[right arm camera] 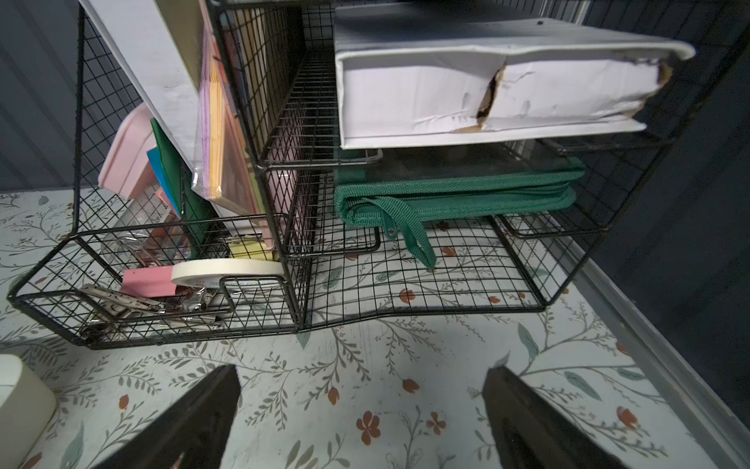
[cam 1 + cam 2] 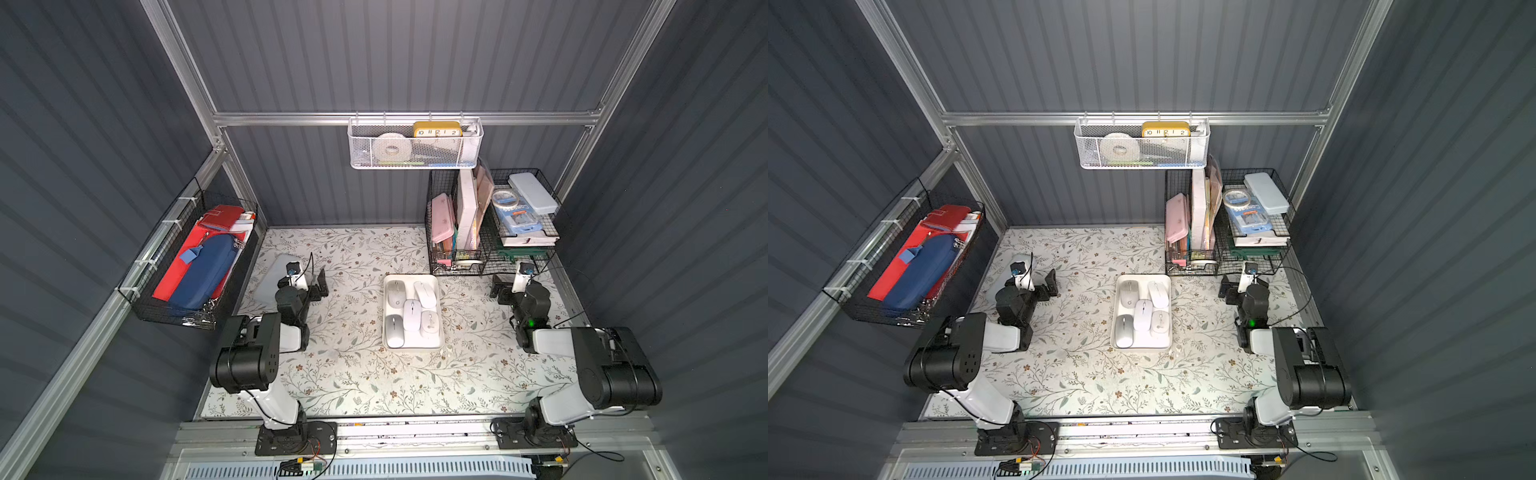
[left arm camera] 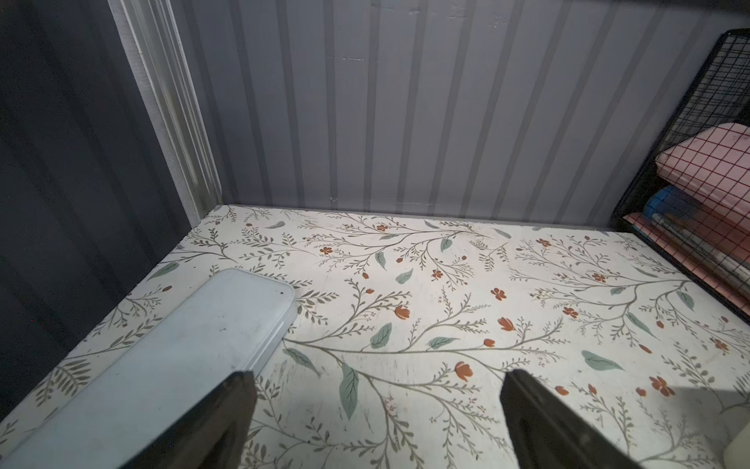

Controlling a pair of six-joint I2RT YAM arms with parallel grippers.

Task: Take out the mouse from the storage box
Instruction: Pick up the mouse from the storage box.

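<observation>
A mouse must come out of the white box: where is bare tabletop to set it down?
Free: tabletop between storage box and front rail, and between box and left gripper. Crowded: back right, by the black wire rack.

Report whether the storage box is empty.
Not empty: the storage box holds five computer mice, seen in both top views.
</observation>
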